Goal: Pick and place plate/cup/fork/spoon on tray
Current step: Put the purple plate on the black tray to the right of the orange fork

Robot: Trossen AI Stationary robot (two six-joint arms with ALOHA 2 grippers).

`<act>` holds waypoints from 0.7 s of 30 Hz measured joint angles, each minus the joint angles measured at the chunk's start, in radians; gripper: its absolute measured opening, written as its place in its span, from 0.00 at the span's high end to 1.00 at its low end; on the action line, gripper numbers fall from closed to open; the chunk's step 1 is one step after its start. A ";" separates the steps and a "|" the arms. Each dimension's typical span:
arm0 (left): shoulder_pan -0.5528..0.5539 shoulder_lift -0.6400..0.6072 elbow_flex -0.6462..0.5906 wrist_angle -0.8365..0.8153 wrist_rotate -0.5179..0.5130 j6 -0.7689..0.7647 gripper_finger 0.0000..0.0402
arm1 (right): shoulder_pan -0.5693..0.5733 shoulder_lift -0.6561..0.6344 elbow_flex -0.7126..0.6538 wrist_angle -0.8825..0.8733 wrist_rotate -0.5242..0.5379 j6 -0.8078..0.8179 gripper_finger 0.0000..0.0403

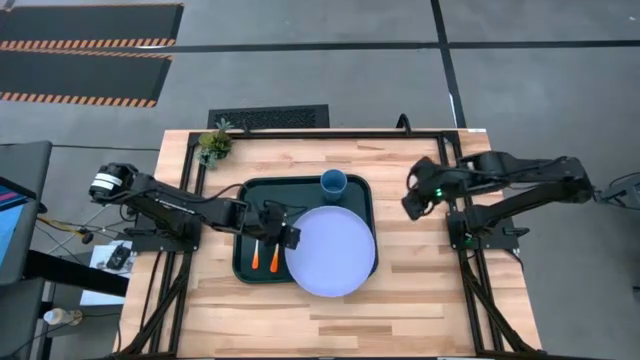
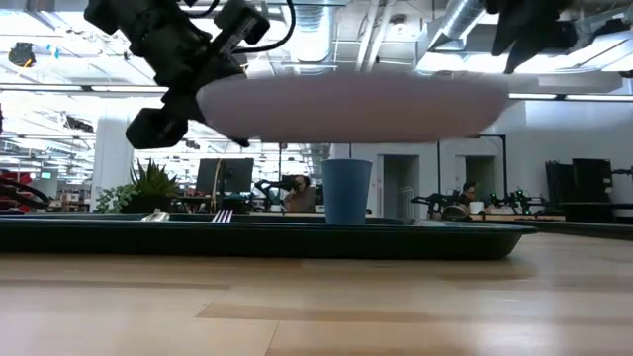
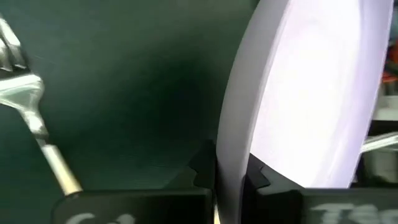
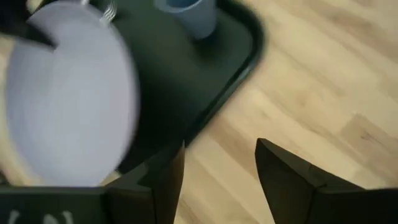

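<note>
Lavender-blue plastic sits pinched between the left gripper's point(image 1: 290, 238) fingers: the jaws are closed on the rim of the plate point(image 1: 331, 251), at the edge that faces the left arm. In the low view the plate hangs level and clear above the tray point(image 2: 465, 240), touching nothing beneath it. From the jaws the whole disc stretches away toward the right arm, so its weight sits on the far side of the pinch. Seen from above, the plate overlaps the tray's near right corner and juts past its front rim over the wooden table point(image 1: 430, 290). My reading is that the coming move must carry it back toward the tray's middle before lowering.

On the tray, the cup point(image 1: 333, 183) stands by the far rim, and the fork point(image 1: 256, 253) and spoon point(image 1: 275, 255) lie side by side just left of the plate, handles pointing to the front rim.

Off the tray's right side, the right gripper point(image 1: 411, 203) waits over bare table, jaws spread and empty.
</note>
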 joint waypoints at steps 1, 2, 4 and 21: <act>0.004 0.000 0.001 0.006 0.008 -0.012 0.99 | 0.003 -0.010 0.000 -0.005 0.015 0.005 0.45; 0.009 0.000 0.001 0.004 0.014 -0.017 1.00 | 0.009 -0.025 0.000 -0.005 0.023 0.006 0.46; 0.021 0.008 0.001 -0.009 0.017 -0.043 1.00 | 0.017 -0.049 0.000 -0.002 0.027 0.006 0.46; 0.121 0.215 -0.026 0.222 0.113 -0.115 0.99 | 0.043 -0.048 -0.001 -0.028 0.048 -0.002 0.50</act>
